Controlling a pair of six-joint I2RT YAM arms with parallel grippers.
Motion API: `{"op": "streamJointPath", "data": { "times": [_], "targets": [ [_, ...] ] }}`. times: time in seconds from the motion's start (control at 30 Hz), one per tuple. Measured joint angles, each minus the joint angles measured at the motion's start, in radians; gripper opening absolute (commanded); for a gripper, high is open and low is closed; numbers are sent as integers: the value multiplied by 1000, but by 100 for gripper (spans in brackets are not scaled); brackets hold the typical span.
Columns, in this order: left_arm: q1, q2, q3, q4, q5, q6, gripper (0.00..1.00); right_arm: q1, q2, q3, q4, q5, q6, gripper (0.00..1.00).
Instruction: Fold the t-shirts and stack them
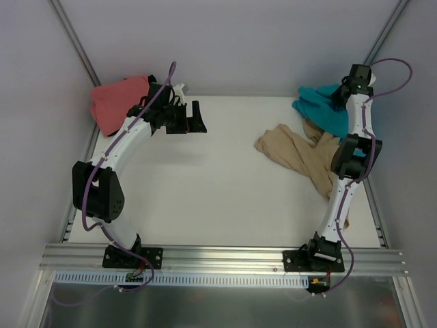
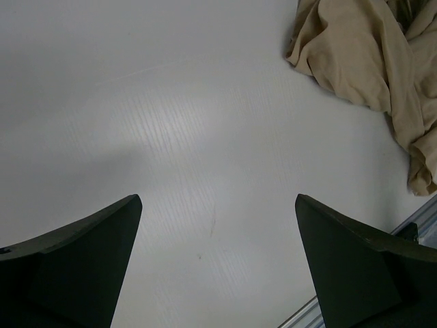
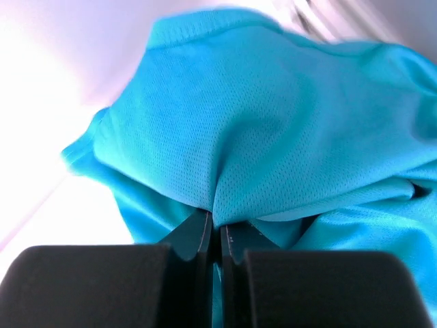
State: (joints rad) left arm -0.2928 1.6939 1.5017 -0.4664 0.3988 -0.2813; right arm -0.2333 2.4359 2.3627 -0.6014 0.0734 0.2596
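A teal t-shirt lies bunched at the back right corner, and my right gripper is shut on a fold of its cloth. In the top view the right gripper sits over the teal pile. A crumpled tan t-shirt lies just in front of it, partly under the right arm, and shows at the upper right of the left wrist view. A coral-pink t-shirt lies at the back left corner. My left gripper hangs open beside it, over bare table, with nothing between its fingers.
Grey walls close in the back and both sides of the white table. A metal rail runs along the near edge, carrying both arm bases. The right arm reaches over the tan cloth.
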Motion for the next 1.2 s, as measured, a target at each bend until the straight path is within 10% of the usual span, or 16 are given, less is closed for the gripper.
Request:
{"op": "streamJointPath", "data": {
  "times": [0.37,0.43,0.47,0.83,1.2],
  "targets": [
    [0,0,0,6,0,-26,99,-2,-24,33,99,-48,-25,4],
    [0,0,0,9,1,-30,99,-2,-24,34,124,-57,-28,83],
    [0,0,0,10,1,-34,99,-3,-23,35,143,-63,-31,99],
    [-1,-13,-40,96,22,-61,99,-6,-110,-106,240,-72,-96,100],
    [-10,38,-4,194,198,-67,99,-24,-1032,-1042,108,111,-172,99]
  ]
}}
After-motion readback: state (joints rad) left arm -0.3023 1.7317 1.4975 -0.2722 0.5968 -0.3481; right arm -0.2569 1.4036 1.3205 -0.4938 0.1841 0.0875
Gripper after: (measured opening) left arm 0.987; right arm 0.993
